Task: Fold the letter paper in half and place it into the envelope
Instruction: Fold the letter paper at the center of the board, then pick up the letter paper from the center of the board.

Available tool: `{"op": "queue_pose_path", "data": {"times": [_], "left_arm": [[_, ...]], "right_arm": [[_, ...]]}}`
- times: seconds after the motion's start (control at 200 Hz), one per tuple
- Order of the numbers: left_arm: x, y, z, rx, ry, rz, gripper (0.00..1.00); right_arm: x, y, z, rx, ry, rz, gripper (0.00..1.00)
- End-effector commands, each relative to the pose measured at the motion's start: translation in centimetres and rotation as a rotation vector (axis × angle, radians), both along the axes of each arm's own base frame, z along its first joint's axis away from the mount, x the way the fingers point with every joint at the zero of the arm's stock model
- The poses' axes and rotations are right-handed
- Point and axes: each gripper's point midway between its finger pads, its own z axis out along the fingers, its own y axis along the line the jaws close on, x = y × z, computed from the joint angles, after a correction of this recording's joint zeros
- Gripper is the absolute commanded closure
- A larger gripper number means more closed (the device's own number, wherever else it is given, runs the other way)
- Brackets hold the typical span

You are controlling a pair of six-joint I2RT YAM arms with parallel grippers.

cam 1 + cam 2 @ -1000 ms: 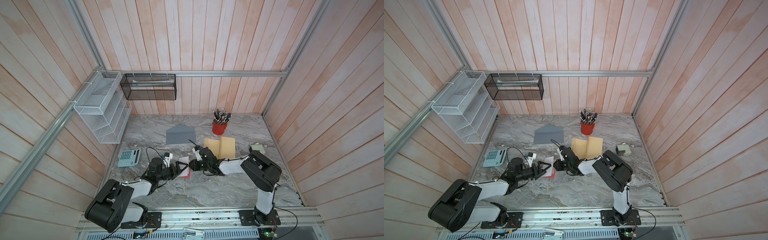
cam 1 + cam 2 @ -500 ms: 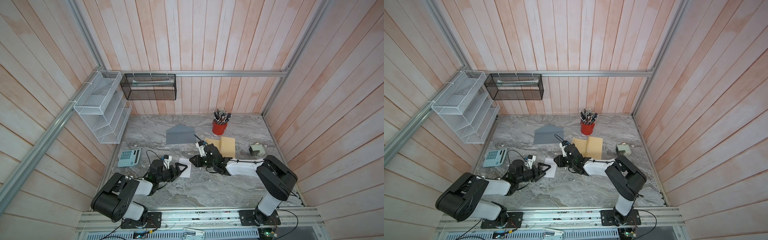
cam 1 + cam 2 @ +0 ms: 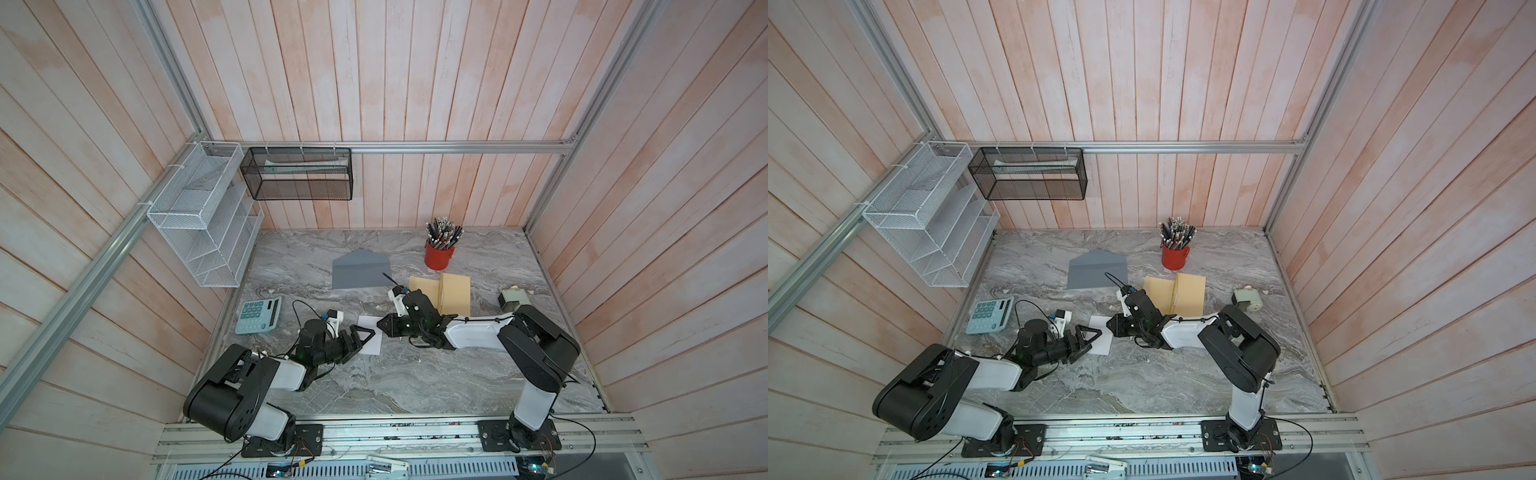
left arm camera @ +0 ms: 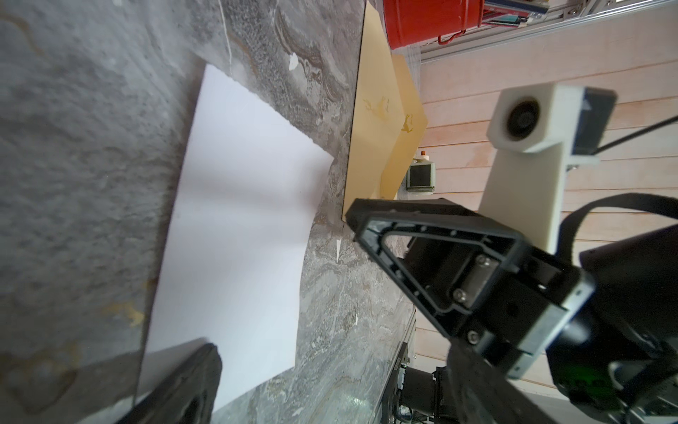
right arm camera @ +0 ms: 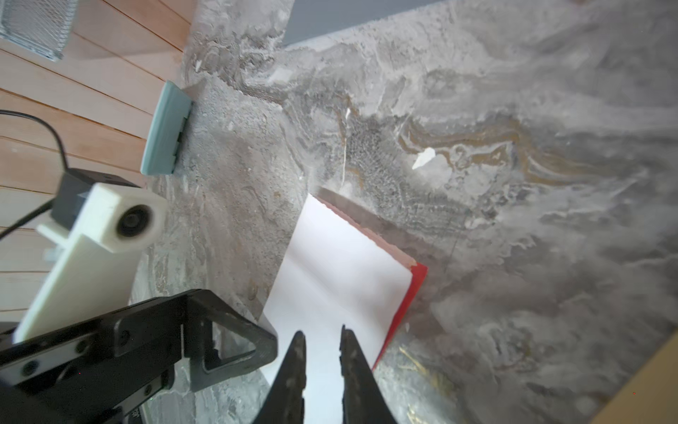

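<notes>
Letter paper point(image 3: 374, 348) lies flat on the bench point(image 3: 415, 386) in both top views, well apart from the grey envelope point(image 3: 359, 270), with the left tool point(image 3: 361, 339) spread wide over one edge and the right tool point(image 3: 381, 326) at the opposite edge. From the left wrist the white paper point(image 4: 238, 238) rests on the stone, one left finger point(image 4: 183, 381) over its edge and the right tool point(image 4: 357, 220) near its far side. From the right wrist the right tool point(image 5: 322, 332) shows its tips a narrow slit apart above the paper point(image 5: 341, 275), not clamped on it, and a red edge peeks from under the white.
</notes>
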Motion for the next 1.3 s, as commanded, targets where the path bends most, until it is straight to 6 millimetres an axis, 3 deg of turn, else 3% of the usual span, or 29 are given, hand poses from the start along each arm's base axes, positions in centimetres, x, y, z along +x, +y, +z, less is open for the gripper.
{"op": "queue_pose_path", "data": {"times": [0.0, 0.3, 0.47, 0.62, 0.885, 1.295], "left_arm": [[0.2, -0.2, 1.0, -0.005, -0.033, -0.010, 0.03], [1.9, 0.5, 3.8, 0.130, -0.151, -0.020, 0.03], [2.9, 3.5, 2.4, 0.241, -0.107, 0.050, 0.06], [3.7, 4.8, 1.0, 0.314, -0.113, 0.078, 0.09], [4.0, 3.9, -0.6, 0.285, -0.086, 0.045, 0.14], [2.6, 1.9, -1.9, 0.195, -0.089, -0.051, 0.22]], "right_arm": [[-0.2, 0.7, -0.5, 0.003, 0.014, 0.025, 0.81], [-0.4, 0.2, -2.8, -0.047, 0.040, 0.025, 0.81], [-0.5, -0.2, -3.3, -0.057, 0.045, 0.023, 0.81], [-0.6, -0.5, -3.8, -0.062, 0.052, 0.019, 0.81], [-0.8, -0.6, -4.2, -0.067, 0.062, 0.020, 0.82], [-0.7, -0.6, -5.5, -0.063, 0.100, 0.017, 0.83]]}}
